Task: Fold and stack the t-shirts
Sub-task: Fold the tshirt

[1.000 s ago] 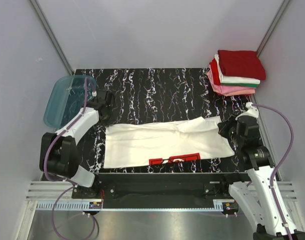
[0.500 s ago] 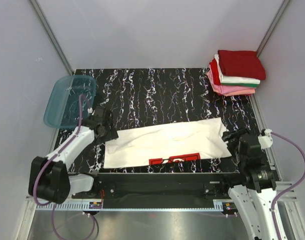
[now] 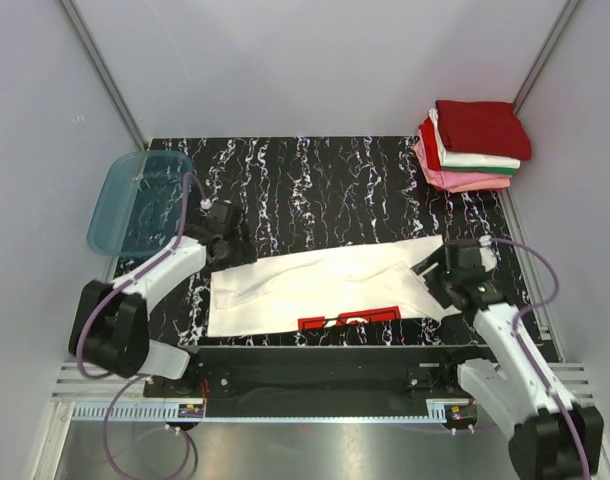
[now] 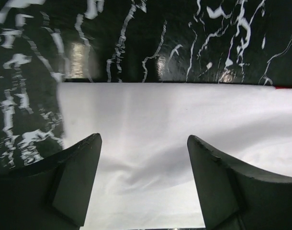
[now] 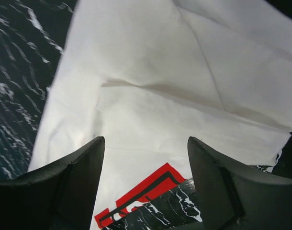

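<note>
White t-shirt (image 3: 325, 285) lies lengthwise left to right, print (image 3: 350, 320) at its near edge; left claw (image 3: 228, 240) and right claw (image 3: 435, 278) gape empty.

White cloth t-shirt with red print (image 3: 325, 285) | folded into a long band, flat, print at near edge | stack of folded tees (image 3: 473, 145), dark red topmost, far right corner

We see a black glossy counter (image 3: 325, 190) veined with white marbling. Spread flat near its front edge lies a white cloth t-shirt (image 3: 325, 285) with a red print at its near hem. At the far right corner sits a stack of folded t-shirts (image 3: 473, 145), dark red on top, white and pink below. A translucent teal plastic tub (image 3: 135, 200) rests at the far left corner, overhanging the edge.
</note>
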